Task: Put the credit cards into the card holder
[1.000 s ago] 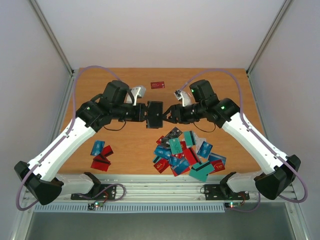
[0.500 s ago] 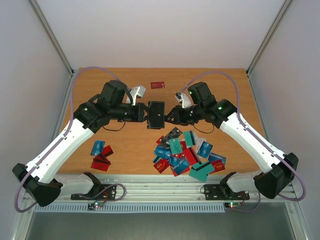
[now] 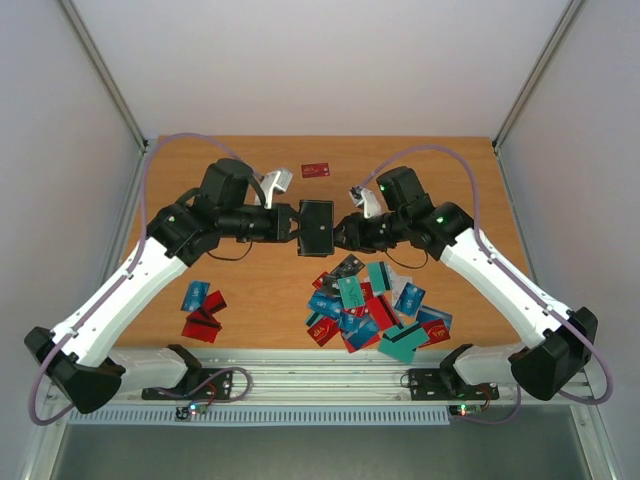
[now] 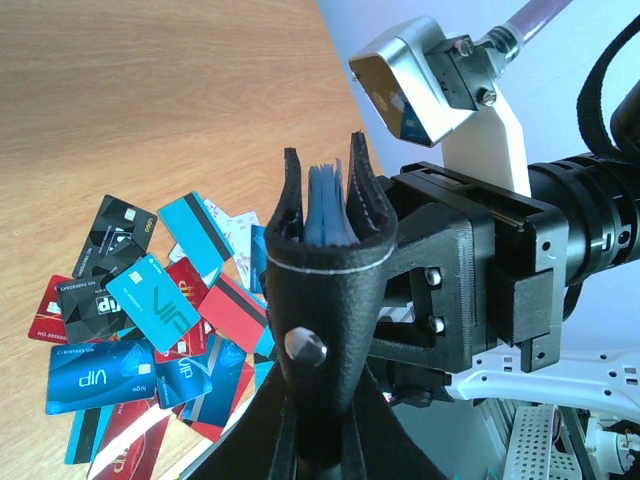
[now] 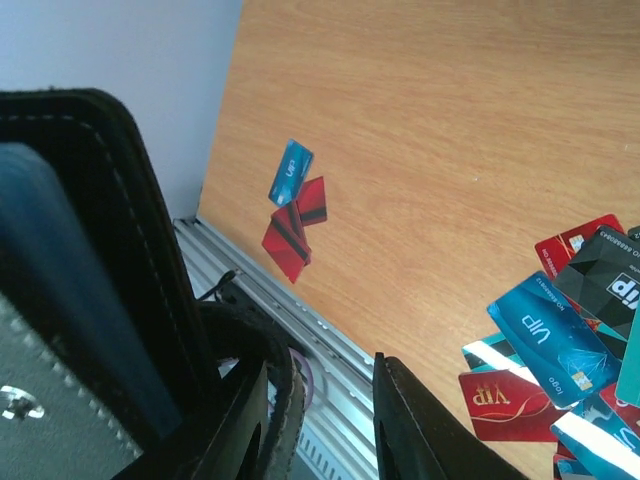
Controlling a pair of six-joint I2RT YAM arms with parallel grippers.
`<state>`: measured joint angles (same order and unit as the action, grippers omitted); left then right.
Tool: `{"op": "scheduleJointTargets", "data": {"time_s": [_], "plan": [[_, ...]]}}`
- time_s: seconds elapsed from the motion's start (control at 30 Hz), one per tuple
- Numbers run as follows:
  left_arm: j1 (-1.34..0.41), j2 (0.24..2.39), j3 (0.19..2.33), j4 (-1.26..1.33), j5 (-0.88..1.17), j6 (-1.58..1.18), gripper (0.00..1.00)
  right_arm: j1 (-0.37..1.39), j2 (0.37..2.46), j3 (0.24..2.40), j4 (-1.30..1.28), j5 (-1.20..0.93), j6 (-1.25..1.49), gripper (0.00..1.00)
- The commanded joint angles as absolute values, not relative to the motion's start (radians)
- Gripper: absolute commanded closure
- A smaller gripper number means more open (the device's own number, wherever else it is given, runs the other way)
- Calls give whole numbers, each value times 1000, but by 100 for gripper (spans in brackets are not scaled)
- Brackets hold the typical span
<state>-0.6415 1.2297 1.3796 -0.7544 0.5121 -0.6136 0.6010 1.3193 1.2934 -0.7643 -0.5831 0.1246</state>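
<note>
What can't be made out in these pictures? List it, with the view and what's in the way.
- Card count inside the card holder: left wrist view, its flaps cover all but blue edges.
- Print on the lone red card: top view, too small.
- Lower cards of the pile: top view, buried under others.
- Most of the card holder: right wrist view, cut off by the left edge, blurred.

On my feed the card holder (image 4: 320,290) looks like matt black leather, a bit grainy, with pale stitching and a shiny metal snap stud (image 4: 305,347). The credit cards (image 4: 150,300) are smooth glossy plastic and catch the light. The table (image 3: 250,290) is wood-grain with a satin finish. The camera housing (image 4: 415,75) looks like brushed silver metal, on a white plastic bracket (image 4: 495,150).
</note>
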Motion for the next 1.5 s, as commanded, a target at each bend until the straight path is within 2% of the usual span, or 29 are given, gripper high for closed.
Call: {"op": "scheduleJointTargets", "data": {"time_s": [0.0, 0.57, 1.13, 1.47], "plan": [[-640, 1201, 1377, -711, 526, -608, 100, 598, 1266, 1283, -720, -621, 109, 69], [-638, 1203, 1379, -715, 549, -592, 100, 597, 1222, 1250, -624, -714, 120, 74], [-638, 1228, 1391, -727, 546, -567, 100, 596, 1216, 1279, -678, -649, 80, 76], [-638, 1241, 1378, -720, 548, -566, 100, 596, 1229, 1288, -706, -678, 37, 89]]}}
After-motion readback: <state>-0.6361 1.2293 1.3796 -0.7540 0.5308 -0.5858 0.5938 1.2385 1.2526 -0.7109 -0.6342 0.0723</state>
